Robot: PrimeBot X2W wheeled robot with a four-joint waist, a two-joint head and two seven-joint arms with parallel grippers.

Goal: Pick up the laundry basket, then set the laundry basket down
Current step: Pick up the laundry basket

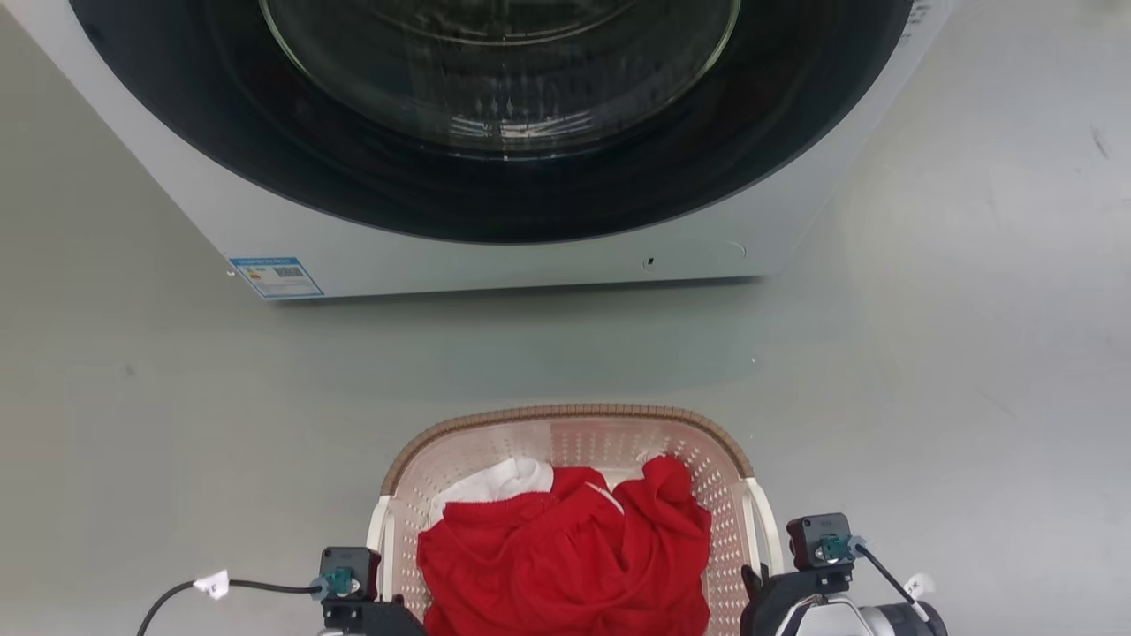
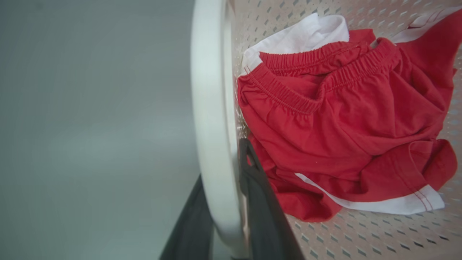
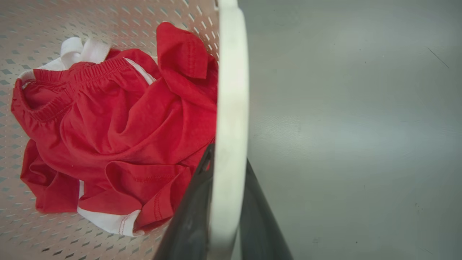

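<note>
A white washing machine (image 1: 530, 261) spans the top of the head view; its round door has a broad dark ring (image 1: 495, 208) around clear glass (image 1: 504, 71); a small blue-edged label (image 1: 276, 276) sits at the lower left corner of its front; grey floor (image 1: 972, 353) spreads to both sides and below it; at bottom centre lie crumpled red shorts (image 1: 565, 556) with an elastic waistband and white trim; a white garment (image 1: 495, 481) shows just above them, partly underneath.

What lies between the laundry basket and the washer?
Nothing: the head view shows a bare stretch of grey floor between the laundry basket and the washer.
</note>
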